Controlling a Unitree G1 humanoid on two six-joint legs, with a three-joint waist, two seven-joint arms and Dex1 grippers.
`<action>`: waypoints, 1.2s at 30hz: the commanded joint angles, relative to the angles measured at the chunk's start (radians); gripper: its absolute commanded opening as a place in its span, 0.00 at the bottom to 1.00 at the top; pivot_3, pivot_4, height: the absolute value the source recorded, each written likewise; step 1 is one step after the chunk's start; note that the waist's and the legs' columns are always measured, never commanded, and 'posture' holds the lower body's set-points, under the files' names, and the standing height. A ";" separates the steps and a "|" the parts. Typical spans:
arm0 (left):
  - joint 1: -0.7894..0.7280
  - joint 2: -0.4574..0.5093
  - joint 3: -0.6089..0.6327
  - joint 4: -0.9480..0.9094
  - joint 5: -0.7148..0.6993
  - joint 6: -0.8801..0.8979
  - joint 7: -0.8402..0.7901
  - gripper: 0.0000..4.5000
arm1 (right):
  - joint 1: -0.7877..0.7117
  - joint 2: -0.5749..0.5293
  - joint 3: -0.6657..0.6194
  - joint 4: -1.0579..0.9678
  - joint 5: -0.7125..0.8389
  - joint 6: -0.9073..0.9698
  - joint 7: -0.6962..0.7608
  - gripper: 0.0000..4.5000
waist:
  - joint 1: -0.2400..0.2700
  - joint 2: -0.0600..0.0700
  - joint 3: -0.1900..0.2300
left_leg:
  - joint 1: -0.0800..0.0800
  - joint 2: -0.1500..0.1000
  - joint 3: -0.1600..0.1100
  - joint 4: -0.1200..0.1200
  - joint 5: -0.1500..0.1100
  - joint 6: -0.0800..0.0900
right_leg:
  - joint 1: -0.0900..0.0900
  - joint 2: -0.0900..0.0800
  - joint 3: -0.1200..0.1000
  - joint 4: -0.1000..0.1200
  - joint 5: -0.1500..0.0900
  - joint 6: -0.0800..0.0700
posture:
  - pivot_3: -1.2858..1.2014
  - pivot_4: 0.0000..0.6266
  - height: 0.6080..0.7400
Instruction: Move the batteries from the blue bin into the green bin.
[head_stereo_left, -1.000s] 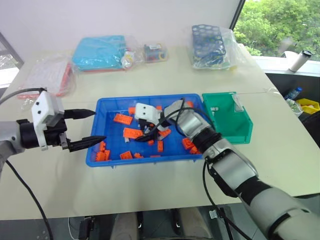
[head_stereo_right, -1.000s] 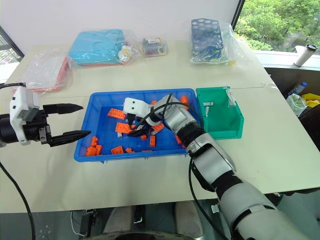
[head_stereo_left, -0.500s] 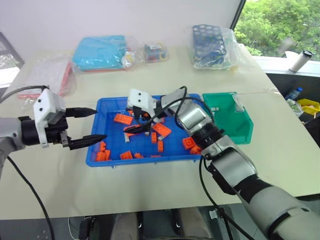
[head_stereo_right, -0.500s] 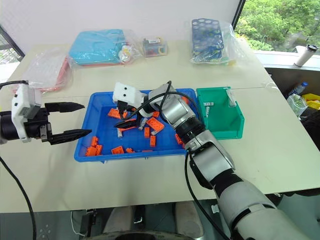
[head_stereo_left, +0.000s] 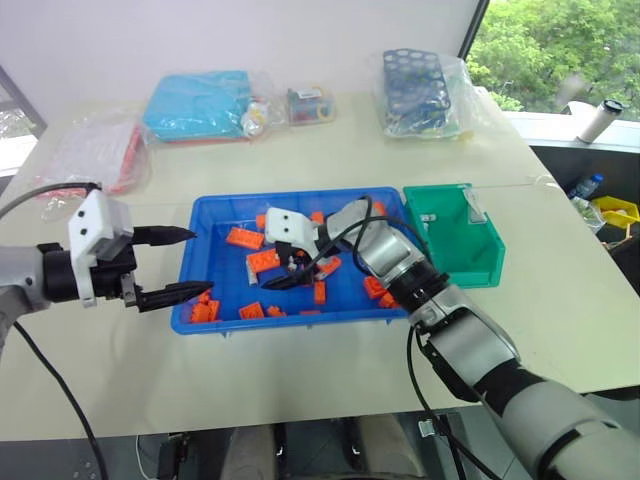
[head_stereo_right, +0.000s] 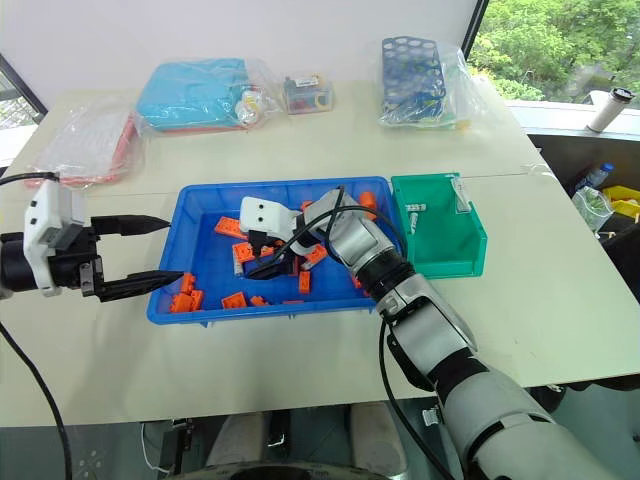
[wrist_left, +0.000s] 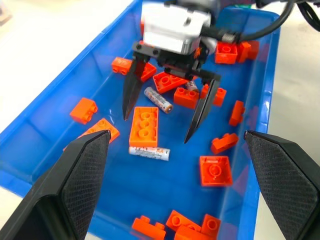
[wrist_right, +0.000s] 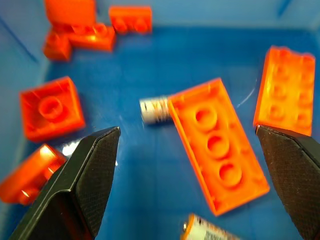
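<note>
- Batteries are mixed in among orange bricks (wrist_left: 144, 126) on the floor of the blue bin (head_stereo_left: 215, 215), so each has to be picked out singly.
- From the left wrist view I count three: one battery (wrist_left: 149, 153) lies flat beside a long brick, a second battery (wrist_left: 158, 99) lies slanted between the right end effector's fingers, and a third battery (wrist_left: 190, 86) peeks from under the bricks.
- Right end effector (wrist_left: 162, 116) hangs nose-down over the middle of the blue bin, fingers spread wide and gripping nothing; I judge it is lining up on the long brick.
- Left end effector (head_stereo_left: 178, 262) hovers at the blue bin's left edge, fingers apart and empty, probably kept clear so the right arm can work.
- Green bin (head_stereo_left: 470, 255) stands touching the blue bin's right side, a short carry; one small pale item (head_stereo_right: 416, 209) lies inside, too small to identify.
- Bricks in the blue bin number roughly fifteen; two bins sit on the counter (head_stereo_left: 300, 380).
</note>
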 joint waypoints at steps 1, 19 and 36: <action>0.003 0.018 0.041 -0.030 -0.016 0.005 0.004 1.00 | -0.041 0.028 -0.005 0.081 -0.016 -0.071 -0.032 0.99 | -0.001 0.000 0.000 | 0.000 0.000 0.000 0.000 0.000 0.000 | 0.000 0.000 0.000 0.000 0.000 0.000 | 0.52 0.24 1.00; -0.023 0.010 0.005 0.000 -0.005 -0.012 -0.009 1.00 | -0.063 -0.036 -0.107 0.061 -0.006 -0.025 -0.104 0.40 | -0.001 0.000 0.000 | 0.000 0.000 0.000 0.000 0.000 0.000 | 0.000 0.000 0.000 0.000 0.000 0.000 | 0.52 0.24 1.00; -0.049 0.011 -0.018 0.015 -0.003 -0.023 -0.007 1.00 | -0.008 0.035 -0.078 -0.170 0.097 0.109 0.010 0.81 | 0.001 0.000 0.000 | 0.000 0.000 0.000 0.000 0.000 0.000 | 0.000 0.000 0.000 0.000 0.000 0.000 | 0.52 0.24 1.00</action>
